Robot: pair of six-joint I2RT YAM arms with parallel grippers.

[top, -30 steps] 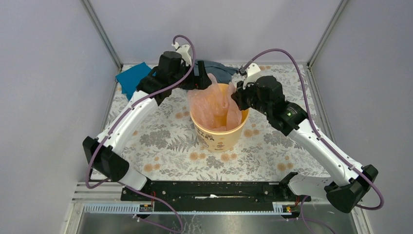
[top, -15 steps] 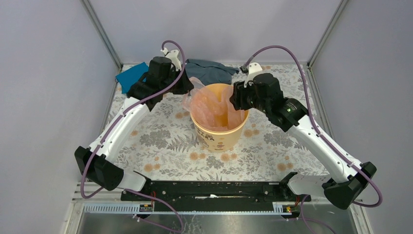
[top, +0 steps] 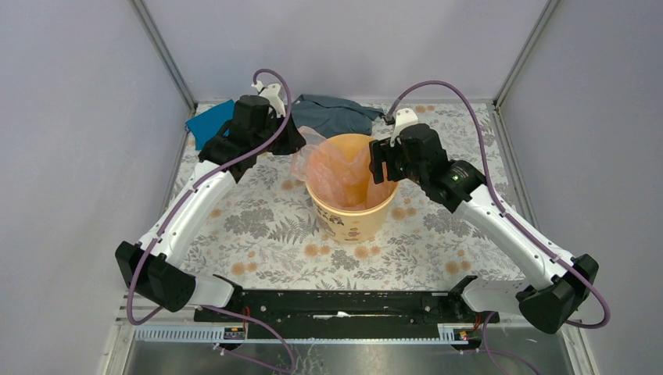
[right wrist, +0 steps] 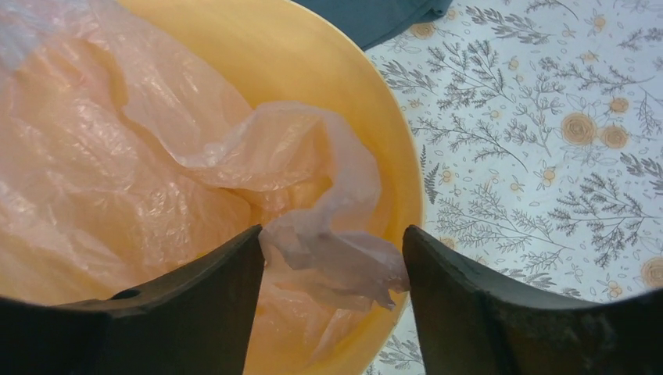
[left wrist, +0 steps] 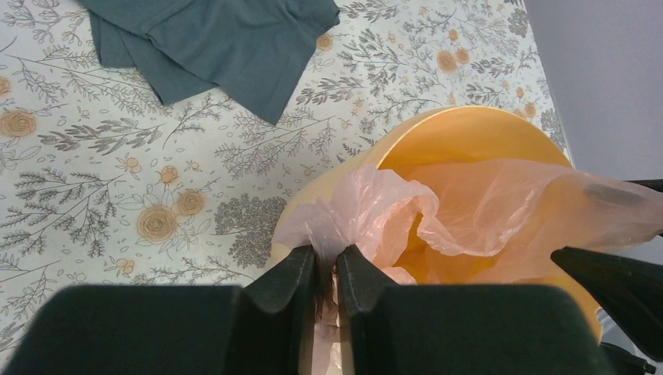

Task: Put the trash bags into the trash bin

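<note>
in the overhead view, a teal cloth (top: 209, 125) lies folded in the upper left of the floral table (top: 258, 226), well apart from the work. just right of it, the left gripper (top: 293, 143) hangs outside the left rim of the trash bin (top: 352, 223). its wrist view shows the jaws at bottom centre pinched tight on a bunched corner of the trash bag (left wrist: 469, 211), which is pulled out over the rim there. a grey cloth (top: 336, 113) lies behind the bin at top centre.

the trash bag (top: 344, 172) is mostly inside the bin, its pale pink film slumped against the inner wall in loose folds, with edges standing up near the left and right rim. at the right rim, the right gripper (top: 381, 160) is spread wide. in its wrist view a crumpled flap of film lies in the gap between the two fingers at lower centre, and it does not look clamped.

the film looks nearly weightless, limp and slick, and it probably slumps and stays crumpled when let go. it seems likely to tear if dragged hard over the rim. the best hold looks like a gathered bunch at the edge, as on the left, not a single flat layer. the flap between the right fingers looks like the natural place to close.
</note>
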